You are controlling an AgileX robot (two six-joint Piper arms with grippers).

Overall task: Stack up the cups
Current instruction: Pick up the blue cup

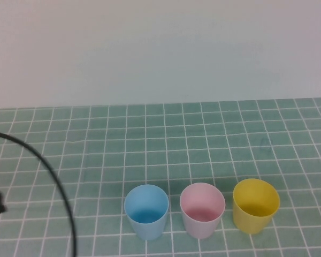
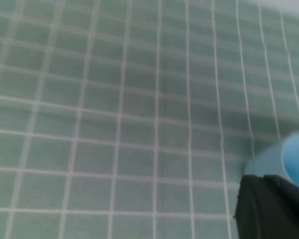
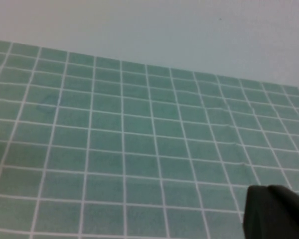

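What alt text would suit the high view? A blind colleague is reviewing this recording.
Three upright cups stand apart in a row on a green grid mat: blue cup, pink cup, yellow cup, from robot's left to right. A black cable curves at the left; the tip of the left gripper just shows at the left edge, and the right gripper doesn't appear.

Light blue cup (image 1: 146, 211), pale pink cup (image 1: 202, 209), yellow cup (image 1: 255, 205), upright, unstacked, side by side in a row
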